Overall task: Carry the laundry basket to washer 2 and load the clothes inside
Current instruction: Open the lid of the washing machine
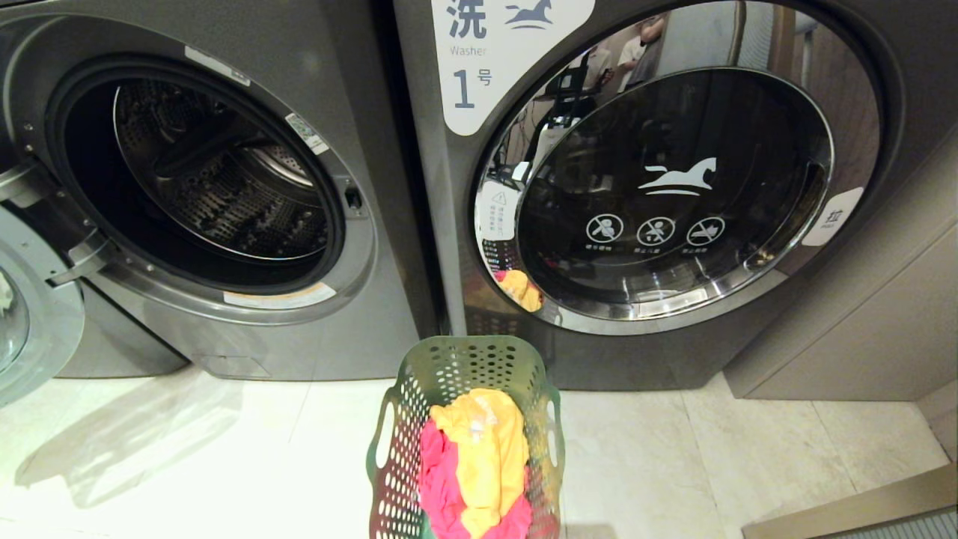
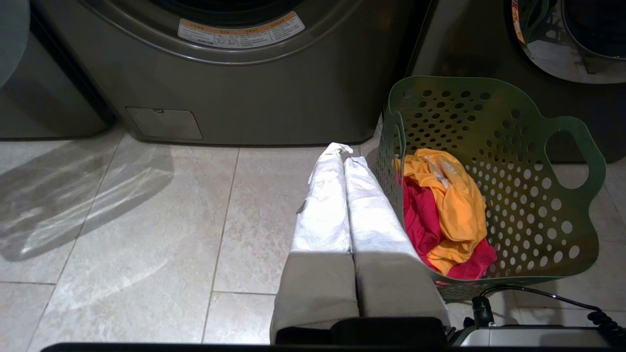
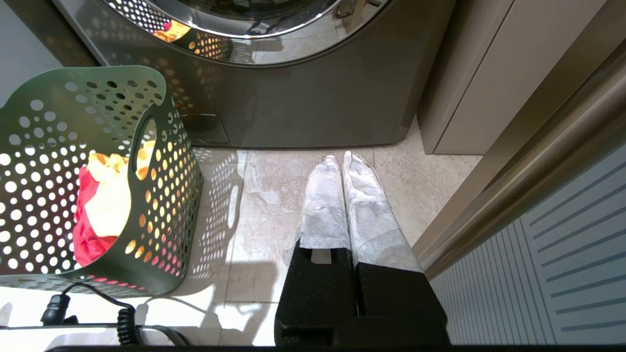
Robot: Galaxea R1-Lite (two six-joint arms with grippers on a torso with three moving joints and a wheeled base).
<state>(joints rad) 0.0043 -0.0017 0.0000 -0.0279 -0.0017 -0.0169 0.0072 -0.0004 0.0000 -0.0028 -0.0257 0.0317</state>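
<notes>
The green laundry basket (image 1: 456, 367) stands on the floor tiles before the gap between two dark grey washers. In it lie clothes: a yellow garment (image 1: 483, 442) over a pink-red one (image 1: 438, 479). The left machine (image 1: 224, 187) has its door swung open and its drum bare; no number label shows on it. Neither gripper shows in the head view. My left gripper (image 2: 345, 154) is shut and empty, low beside the basket's (image 2: 513, 195) left wall. To the right of the basket (image 3: 166, 186), apart from it, my right gripper (image 3: 341, 159) hangs shut and empty over the tiles.
The right machine, labelled 1 (image 1: 673, 187), has its chrome-rimmed door closed. The left machine's open door (image 1: 30, 322) juts out at the far left. A beige cabinet (image 1: 861, 322) and a door frame (image 3: 513, 171) close off the right side. A black cable (image 2: 538, 293) runs near the basket.
</notes>
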